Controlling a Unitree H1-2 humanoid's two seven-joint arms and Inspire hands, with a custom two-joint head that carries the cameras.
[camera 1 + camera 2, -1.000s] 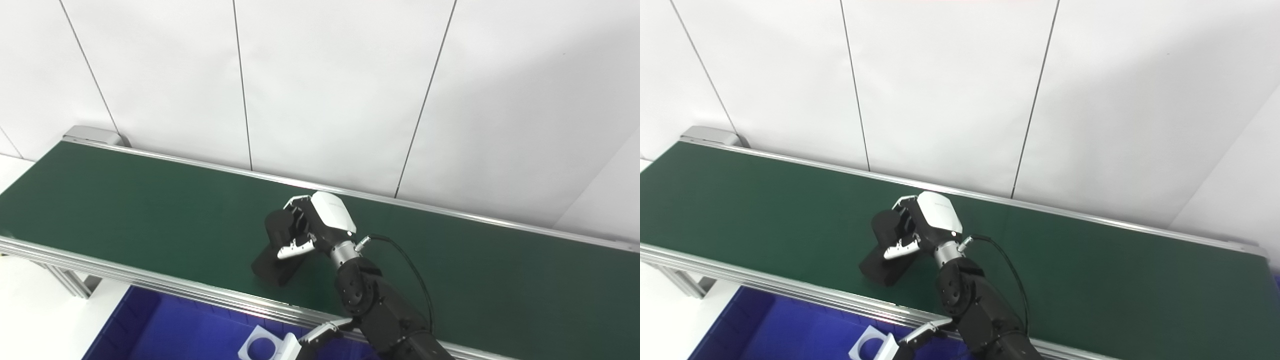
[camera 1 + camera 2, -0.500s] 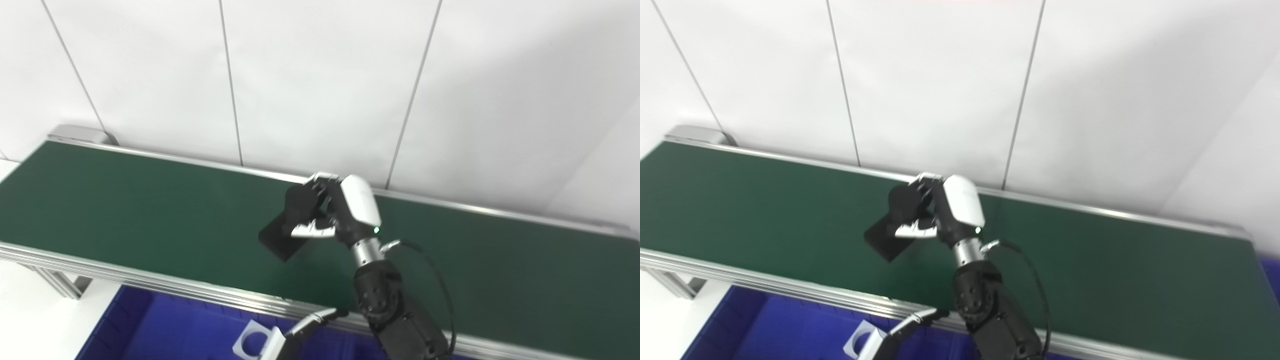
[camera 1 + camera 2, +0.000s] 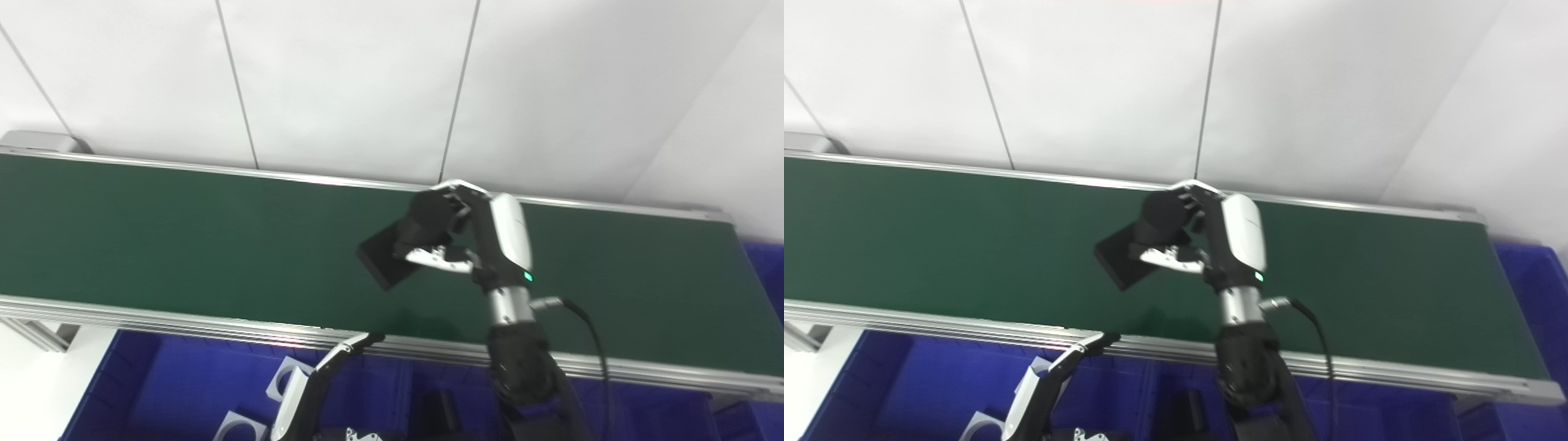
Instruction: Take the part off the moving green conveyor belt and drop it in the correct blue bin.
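Note:
A black part (image 3: 390,256), a flat plate with a round boss, hangs tilted above the green conveyor belt (image 3: 184,233). My right hand (image 3: 484,239) is shut on it, fingers over the boss and thumb under it. The part's plate sticks out down and to the left of the hand. My left hand (image 3: 306,392) is low at the bottom edge, below the belt's near rail and over a blue bin (image 3: 153,392). Its fingers are stretched out and it holds nothing.
The blue bin under the left hand holds white square parts with round holes (image 3: 283,381). A neighbouring blue bin section (image 3: 392,398) holds a black part (image 3: 438,411). Another blue bin (image 3: 762,263) shows past the belt's right end. A white panelled wall stands behind the belt.
The camera has panned right. My right hand has lifted the black part off the belt and carried it rightward along the belt. More of the left hand shows below the rail.

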